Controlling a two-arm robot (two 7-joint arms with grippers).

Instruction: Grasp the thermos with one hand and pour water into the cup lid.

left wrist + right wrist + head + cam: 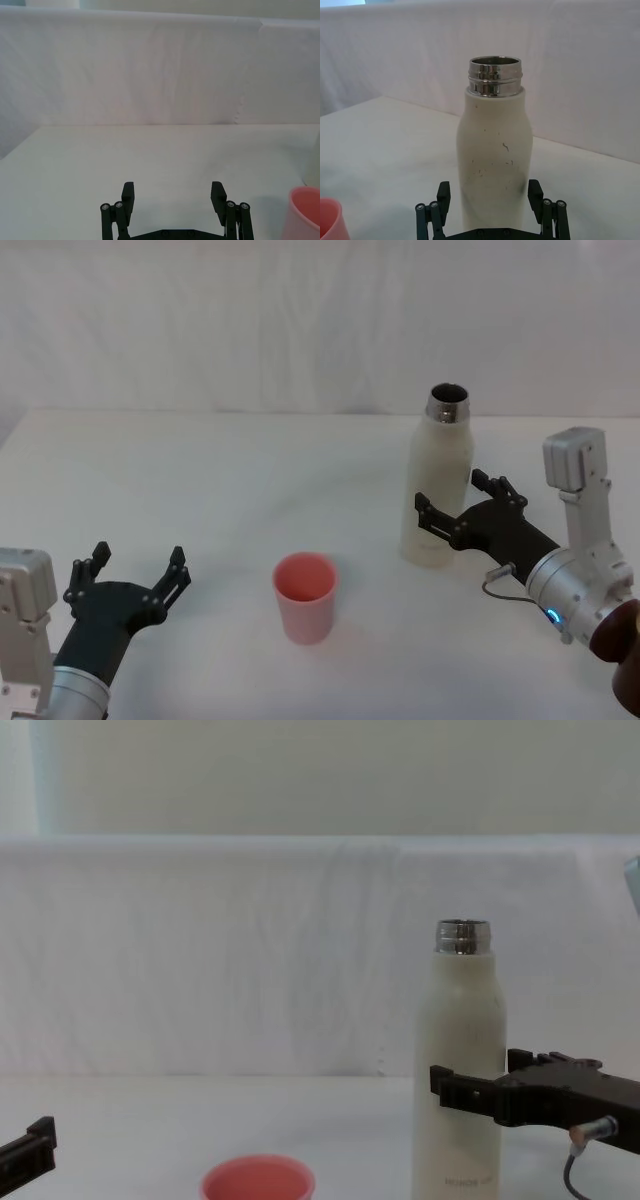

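The cream-white thermos (438,485) stands upright on the white table with its steel neck uncapped; it also shows in the right wrist view (495,150) and the chest view (460,1050). My right gripper (453,496) is open, one finger on each side of the thermos's lower body (489,190), and it reaches in from the right (480,1082). The salmon-pink cup lid (305,595) stands upright, mouth up, to the left of the thermos and nearer to me (258,1182) (329,217) (305,212). Left of the cup lid, my left gripper (139,560) is open and holds nothing (173,191).
The white table (250,480) ends at a white cloth backdrop (300,330) along its far edge. Bare tabletop lies between the cup lid and the thermos and to the far left.
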